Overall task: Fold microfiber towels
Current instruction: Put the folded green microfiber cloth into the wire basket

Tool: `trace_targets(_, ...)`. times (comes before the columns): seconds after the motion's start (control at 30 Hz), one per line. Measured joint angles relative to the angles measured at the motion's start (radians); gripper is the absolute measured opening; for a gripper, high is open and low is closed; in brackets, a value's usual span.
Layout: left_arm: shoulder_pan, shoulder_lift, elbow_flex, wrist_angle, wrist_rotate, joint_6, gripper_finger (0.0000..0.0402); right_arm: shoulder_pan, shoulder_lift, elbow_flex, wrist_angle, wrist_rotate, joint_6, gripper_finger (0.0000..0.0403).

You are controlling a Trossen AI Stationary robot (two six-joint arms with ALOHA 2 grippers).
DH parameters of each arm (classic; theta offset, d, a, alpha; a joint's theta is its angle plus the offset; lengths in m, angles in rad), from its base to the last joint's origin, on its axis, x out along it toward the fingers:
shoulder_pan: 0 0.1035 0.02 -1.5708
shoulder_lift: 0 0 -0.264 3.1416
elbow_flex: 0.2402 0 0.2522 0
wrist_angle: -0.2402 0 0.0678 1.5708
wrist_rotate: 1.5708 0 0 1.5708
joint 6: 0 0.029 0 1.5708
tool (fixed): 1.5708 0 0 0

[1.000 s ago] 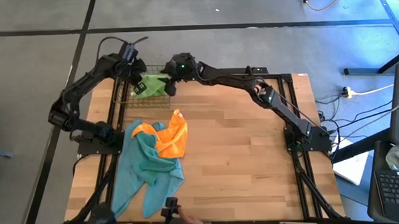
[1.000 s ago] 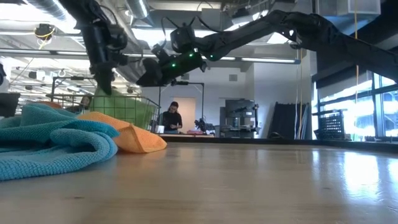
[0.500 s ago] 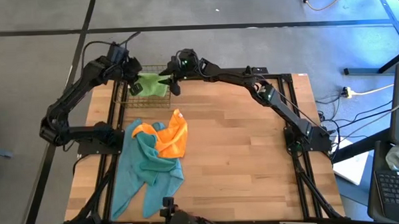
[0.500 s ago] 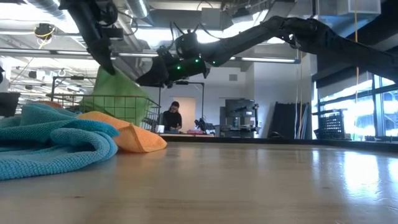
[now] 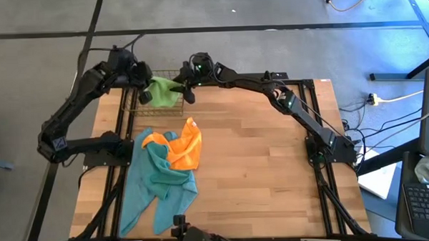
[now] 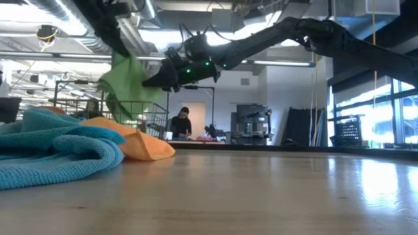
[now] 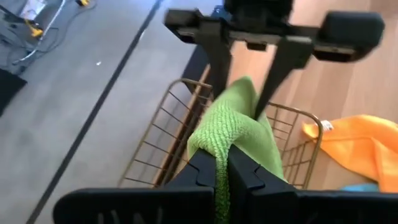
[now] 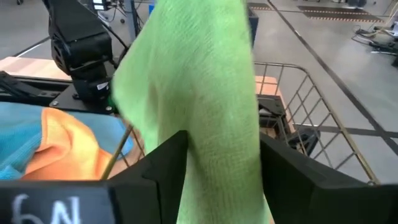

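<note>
The left gripper [image 7: 222, 163] is clamped tight on a bunched fold of the lime green towel [image 5: 163, 90], holding it up over the wire basket [image 5: 139, 105] at the table's [image 5: 274, 176] far left edge. In the low view the cloth [image 6: 127, 81] hangs down past the basket rim. The right gripper [image 5: 187, 86] reaches in from the other side with its fingers [image 8: 163, 163] spread on either side of the hanging green cloth; whether they touch it is hard to judge. The orange towel [image 5: 185, 146] lies crumpled on top of the teal towels [image 5: 156, 180], heaped on the table's left half nearer the front.
</note>
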Motion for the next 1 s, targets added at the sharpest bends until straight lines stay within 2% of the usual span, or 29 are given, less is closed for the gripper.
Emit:
trace_targets(0.13,0.0,-0.001,0.077,-0.032,-0.003,0.015,0.0,0.0,0.0,0.0,-0.003,-0.004,0.004,0.0181)
trace_targets(0.23,0.0,0.003,0.099,-0.073,-0.029,0.067,0.0,0.0,-0.004,0.0,-0.004,0.006,0.029,0.0156)
trace_targets(0.4,0.002,0.021,0.099,-0.166,-0.062,0.104,0.0,0.0,-0.024,0.0,-0.008,0.074,0.054,0.0062)
trace_targets(0.47,0.008,0.03,0.085,-0.164,-0.061,0.104,0.0,0.0,-0.028,0.001,-0.011,0.121,0.05,0.0021)
trace_targets(0.5,0.012,0.036,0.073,-0.143,-0.062,0.103,0.0,0.0,-0.028,0.002,-0.011,0.144,0.047,0.0013)
trace_targets(0.6,0.027,0.073,0.013,-0.064,-0.125,0.105,0.0,0.0,-0.028,0.002,-0.021,0.246,-0.01,0.0017)
trace_targets(0.73,0.057,0.146,-0.072,0.099,-0.243,0.075,0.0,0.026,-0.028,0.002,-0.029,0.389,-0.294,0.0011)
trace_targets(0.83,0.082,0.214,-0.104,0.144,-0.342,0.019,0.0,0.045,-0.028,0.002,-0.04,0.485,-0.336,0.0007)
trace_targets(1.0,0.108,0.278,-0.117,0.139,-0.402,-0.058,0.0,0.057,-0.026,0.002,-0.032,0.453,-0.322,0.0015)
